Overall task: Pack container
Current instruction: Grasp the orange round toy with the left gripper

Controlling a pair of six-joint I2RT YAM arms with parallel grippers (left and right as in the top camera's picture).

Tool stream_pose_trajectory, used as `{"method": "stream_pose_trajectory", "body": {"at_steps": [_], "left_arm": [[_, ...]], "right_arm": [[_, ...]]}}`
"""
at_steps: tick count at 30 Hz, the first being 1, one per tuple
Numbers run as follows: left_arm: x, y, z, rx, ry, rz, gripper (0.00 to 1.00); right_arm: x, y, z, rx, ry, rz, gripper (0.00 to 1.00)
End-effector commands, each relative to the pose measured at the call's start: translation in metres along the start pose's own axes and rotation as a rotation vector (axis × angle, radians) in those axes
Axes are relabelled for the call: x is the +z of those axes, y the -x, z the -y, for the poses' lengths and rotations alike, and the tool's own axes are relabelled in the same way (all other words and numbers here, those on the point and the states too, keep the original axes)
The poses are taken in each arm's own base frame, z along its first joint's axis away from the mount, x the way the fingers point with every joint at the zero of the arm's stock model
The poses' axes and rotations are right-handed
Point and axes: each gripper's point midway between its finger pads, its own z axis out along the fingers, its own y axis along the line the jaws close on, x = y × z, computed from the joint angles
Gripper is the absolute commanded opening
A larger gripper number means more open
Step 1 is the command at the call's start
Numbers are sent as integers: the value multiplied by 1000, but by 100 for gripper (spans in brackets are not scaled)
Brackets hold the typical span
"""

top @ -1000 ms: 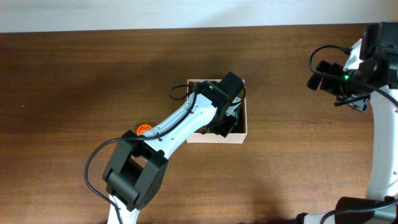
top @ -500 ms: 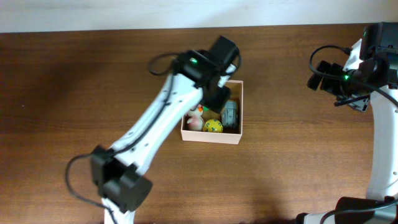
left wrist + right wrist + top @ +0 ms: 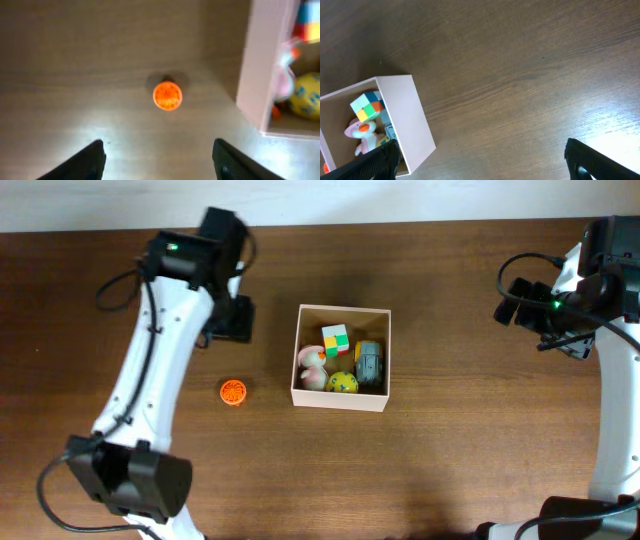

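The container (image 3: 338, 401), a square box with white walls and a tan inside, sits mid-table. In it lie a multi-coloured cube (image 3: 336, 338), a pink duck (image 3: 312, 366), a yellow ball (image 3: 343, 383) and a grey toy (image 3: 369, 364). A small orange round toy (image 3: 233, 391) lies on the table left of the box. My left gripper (image 3: 232, 320) hangs left of the box, behind the orange toy (image 3: 167, 95), open with nothing between its fingers (image 3: 90, 160). The box wall (image 3: 255, 65) shows at that view's right. My right gripper (image 3: 522, 302) is far right, open and empty, with the container (image 3: 412, 120) to its left.
Brown wooden tabletop (image 3: 450, 460) all around the box. A pale strip (image 3: 300, 200) runs along the far edge. The right arm's body and cables (image 3: 610, 380) stand along the right edge.
My left arm has lifted out of the container and swung left, its jaws opening. The multi-coloured cube now lies in the box. The right arm has not moved.
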Motion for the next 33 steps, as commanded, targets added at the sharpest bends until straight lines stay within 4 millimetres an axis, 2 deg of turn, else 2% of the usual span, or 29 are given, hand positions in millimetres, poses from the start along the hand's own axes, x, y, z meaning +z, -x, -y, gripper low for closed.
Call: {"method": "stream_pose_trajectory", "body": {"at_steps": [1,4,8,11,19,33], "left_arm": [[36,-8,7,-21,-101,-68,70],[76,-15,5,-44,-105,-94,73],[126,-37,2,-61,-98,-140,78],[145,-50,3,-68,-110,-165,79],[174,-68,9,-68,-128,-178,78],[196,-75,15,-60,-131,-143,76]], "right_arm": [[0,0,1,-1,0,0,99],[0,0,1,-1,0,0,99],[0,0,1,-1,0,0,99],[0,0,1,-1,0,0,99],[0,0,1,0,0,-1,99],[1,0,1,0,0,-2,99]]}}
